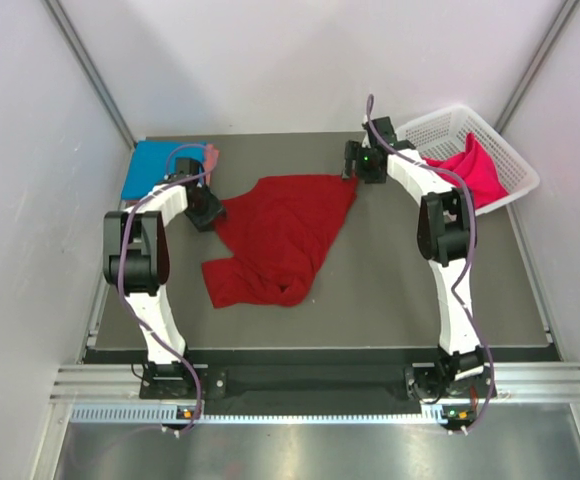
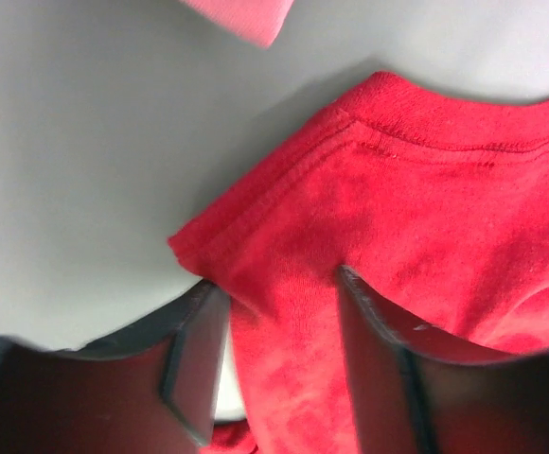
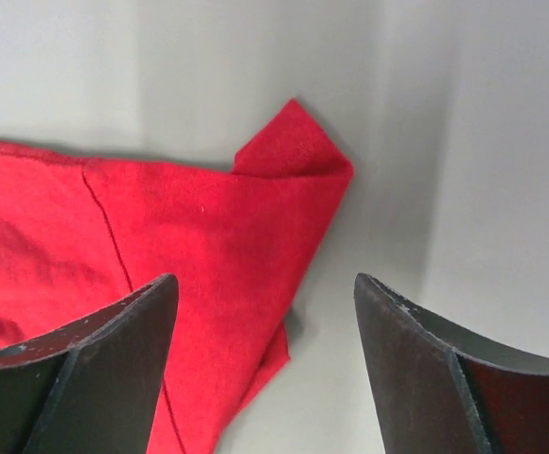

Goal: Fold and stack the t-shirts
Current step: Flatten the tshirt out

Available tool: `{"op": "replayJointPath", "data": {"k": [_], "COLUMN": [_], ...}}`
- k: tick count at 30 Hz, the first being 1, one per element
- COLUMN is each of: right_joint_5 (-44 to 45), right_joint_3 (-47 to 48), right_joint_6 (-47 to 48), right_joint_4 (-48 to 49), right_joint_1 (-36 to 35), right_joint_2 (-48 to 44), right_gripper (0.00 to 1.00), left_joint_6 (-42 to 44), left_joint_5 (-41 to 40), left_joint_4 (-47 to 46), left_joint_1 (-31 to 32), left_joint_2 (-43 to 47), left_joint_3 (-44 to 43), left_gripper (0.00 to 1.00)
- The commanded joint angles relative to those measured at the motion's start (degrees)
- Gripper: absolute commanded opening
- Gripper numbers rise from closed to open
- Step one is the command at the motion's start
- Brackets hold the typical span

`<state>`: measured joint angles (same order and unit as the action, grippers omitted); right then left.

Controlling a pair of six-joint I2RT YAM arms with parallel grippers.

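Nearest lens: left gripper [image 2: 274, 284], down at the left edge of the dark red t-shirt [image 1: 280, 235]. Fingers spread, a hemmed fold of cloth lies between them, not squeezed. The right gripper [image 3: 265, 284] hangs spread wide over the shirt's far right corner, which is flipped over; nothing pinched.

Grey table [image 1: 390, 290]: the red shirt lies rumpled at mid-table. White lattice basket [image 1: 500, 150] at far right corner, hot pink t-shirt [image 1: 475, 170] heaped inside. Bright blue t-shirt [image 1: 155, 168] lies flat at far left corner. Salmon pink t-shirt [image 1: 211, 157] sticks out flat from under its right edge.

Four t-shirts [image 1: 282, 238], one basket [image 1: 502, 150], two arms [image 1: 148, 275]
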<state>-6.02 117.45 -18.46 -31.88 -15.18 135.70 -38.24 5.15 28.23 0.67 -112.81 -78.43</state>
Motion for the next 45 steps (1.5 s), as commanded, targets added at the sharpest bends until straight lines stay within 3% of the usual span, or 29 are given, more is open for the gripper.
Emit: {"op": "replayJointPath", "data": {"k": [1, 6, 9, 10, 13, 15, 19, 24, 29, 31, 34, 39, 41, 44, 45], "right_joint_5": [-3.55, -5.58, -5.75, -5.84, -7.42, -8.74, -10.33, -10.06, -11.46, -12.61, -14.98, -19.46, -21.65, -25.18, -25.44], "right_joint_3": [4.54, 6.12, 6.83, 6.83, 7.00, 7.79, 10.17, 13.94, 15.61, 17.80, 23.78, 23.97, 23.10, 18.72, 16.87], "right_joint_6": [1.32, -0.17, -1.23, -1.93, -3.24, -4.91, -7.03, -7.91, -10.89, -13.00, -15.72, -18.10, -19.24, -18.64, -15.15], "right_joint_4": [0.41, 2.43, 3.75, 4.28, 6.83, 7.79, 8.24, 6.92, 11.74, 13.33, 14.73, 20.19, 20.54, 18.10, 15.30], "right_joint_1": [0.41, 0.41, 0.41, 0.41, 0.59, 0.59, 0.50, 1.64, 6.73, 9.37, 12.27, 14.74, 14.57, 9.49, 7.29], "right_joint_2": [2.55, 5.18, 5.71, 5.80, 6.24, 6.86, 6.51, -0.16, -11.22, -13.43, -17.03, -27.40, -30.82, -35.13, -36.37], "right_gripper": [0.75, 0.69, 0.61, 0.54, 0.40, 0.33, 0.00, 0.00, 0.00, 0.00, 0.00, 0.00, 0.00, 0.00, 0.00], "left_joint_6": [-0.43, 0.62, 1.50, 1.59, 1.50, 1.06, 0.88, -0.08, -10.24, -13.78, -18.09, -23.72, -23.55, -18.91, -18.28], "left_joint_5": [0.83, 0.30, 0.65, 0.91, 2.23, 3.55, 6.10, 10.31, 14.27, 15.15, 17.61, 19.20, 18.59, 13.23, 12.44], "left_joint_4": [-2.21, -1.78, -1.34, -1.33, -1.24, -1.24, -1.86, -8.61, -27.59, -32.88, -32.62, -30.87, -29.99, -23.06, -22.09], "left_joint_1": [-0.14, -0.23, -0.14, -0.14, -0.14, -0.14, -0.14, -0.14, 0.12, 1.26, 4.50, 9.08, 9.53, 8.04, 7.08], "left_joint_2": [-1.71, -2.85, -2.94, -2.76, -1.71, -1.10, 1.53, 5.84, 7.88, 3.85, -4.22, -14.26, -14.46, -9.02, -7.35], "left_joint_3": [-2.33, -3.39, -4.44, -4.97, -6.72, -8.22, -10.07, -10.34, -9.80, -16.90, -33.32, -59.59, -60.44, -52.38, -45.56], "left_gripper": [0.50, 0.37, 0.19, 0.12, 0.03, 0.00, 0.00, 0.00, 0.00, 0.00, 0.00, 0.00, 0.00, 0.00, 0.03]}}
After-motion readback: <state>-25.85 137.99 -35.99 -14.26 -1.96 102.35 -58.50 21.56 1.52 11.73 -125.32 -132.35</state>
